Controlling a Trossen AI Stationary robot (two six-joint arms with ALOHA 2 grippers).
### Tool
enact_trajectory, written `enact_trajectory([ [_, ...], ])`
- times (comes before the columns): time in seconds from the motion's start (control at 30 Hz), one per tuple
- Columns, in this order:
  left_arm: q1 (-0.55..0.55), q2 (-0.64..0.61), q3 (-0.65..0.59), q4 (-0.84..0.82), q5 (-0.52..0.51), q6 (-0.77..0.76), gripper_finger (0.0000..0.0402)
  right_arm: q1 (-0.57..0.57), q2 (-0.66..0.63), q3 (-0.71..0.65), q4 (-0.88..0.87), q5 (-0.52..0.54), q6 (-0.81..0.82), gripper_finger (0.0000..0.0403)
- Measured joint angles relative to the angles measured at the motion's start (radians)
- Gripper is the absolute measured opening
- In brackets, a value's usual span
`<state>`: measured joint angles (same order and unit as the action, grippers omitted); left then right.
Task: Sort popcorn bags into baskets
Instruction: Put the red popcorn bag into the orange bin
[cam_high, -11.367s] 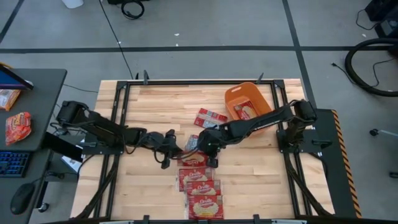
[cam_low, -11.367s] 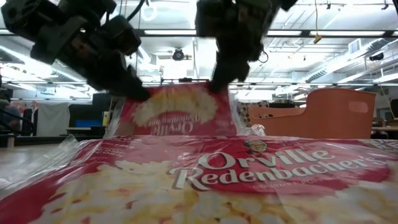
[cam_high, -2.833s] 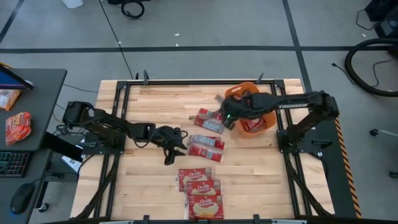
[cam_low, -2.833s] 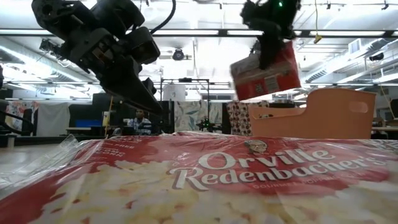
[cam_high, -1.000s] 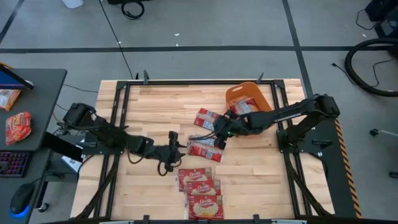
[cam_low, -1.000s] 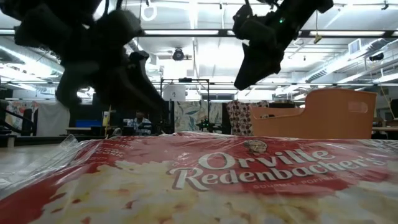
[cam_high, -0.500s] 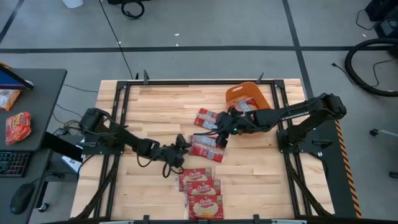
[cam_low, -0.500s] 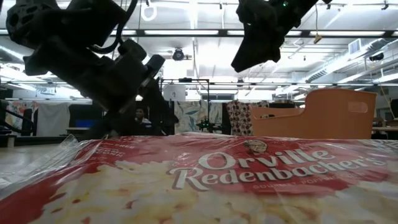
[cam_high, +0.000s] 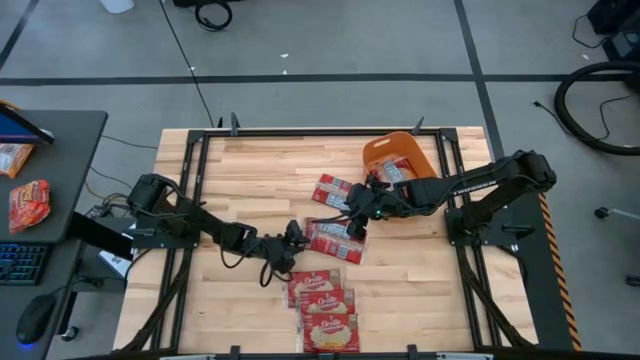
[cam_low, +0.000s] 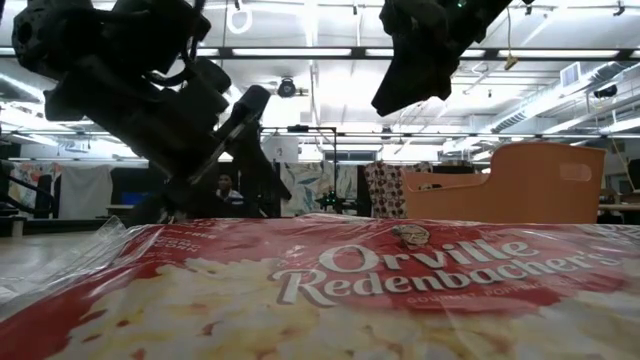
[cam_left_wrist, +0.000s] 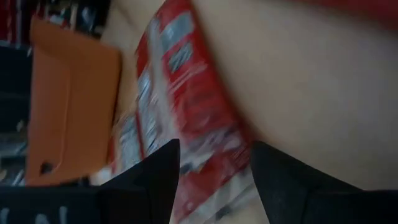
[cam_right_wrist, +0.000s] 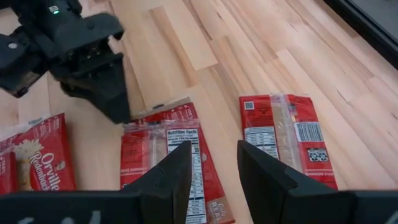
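A red popcorn bag (cam_high: 336, 241) lies flat at mid-table, its white-and-blue back up (cam_right_wrist: 163, 163). My left gripper (cam_high: 292, 238) is low at that bag's left end, open, one finger on either side of the end (cam_left_wrist: 199, 140); the view is too blurred to show touch. My right gripper (cam_high: 357, 221) hovers open above the bag's right end, nothing between its fingers (cam_right_wrist: 214, 146). The orange basket (cam_high: 418, 152) stands at the far right with a bag (cam_high: 393, 172) inside.
Another bag (cam_high: 337, 189) lies back-up between the mid-table bag and the basket. Three bags (cam_high: 324, 307) lie in a row toward the near edge; the nearest fills the low view (cam_low: 350, 285). Black frame rails (cam_high: 190, 190) border the table. An orange-red pouch (cam_high: 28, 204) lies on the side desk.
My left gripper has sunk and moved toward the table's right, up to the mid-table bag's left end, and has rolled about its own axis. My right gripper has risen a little above the bag's right end.
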<state>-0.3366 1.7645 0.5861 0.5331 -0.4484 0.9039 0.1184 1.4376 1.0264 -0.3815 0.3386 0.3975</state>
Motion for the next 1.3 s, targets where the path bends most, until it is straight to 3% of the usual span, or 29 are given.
enact_trajectory([
  [0.2,0.017,0.002,-0.003,0.044,0.108,-0.042,0.0199,0.0,0.001,0.0,0.014,0.0,0.02,0.0133],
  [0.5,0.037,0.014,0.033,0.108,0.142,-0.064,0.0199,0.0,0.034,0.0,0.061,-0.011,0.026,0.0133],
  [0.7,0.049,0.131,0.149,0.087,0.129,-0.081,0.0199,0.0,0.033,0.0,0.074,-0.012,0.022,0.0133],
  [0.9,0.047,0.21,0.245,0.046,-0.023,-0.06,0.0199,0.007,0.033,0.0,0.051,-0.044,0.026,0.0133],
  [1.17,0.036,0.196,0.255,-0.024,-0.086,-0.113,0.0186,0.033,0.018,0.0,0.027,-0.045,0.027,0.0133],
  [1.3,0.04,0.12,0.246,-0.152,-0.016,-0.187,0.0165,0.041,-0.003,0.0,0.017,-0.045,0.028,0.0133],
])
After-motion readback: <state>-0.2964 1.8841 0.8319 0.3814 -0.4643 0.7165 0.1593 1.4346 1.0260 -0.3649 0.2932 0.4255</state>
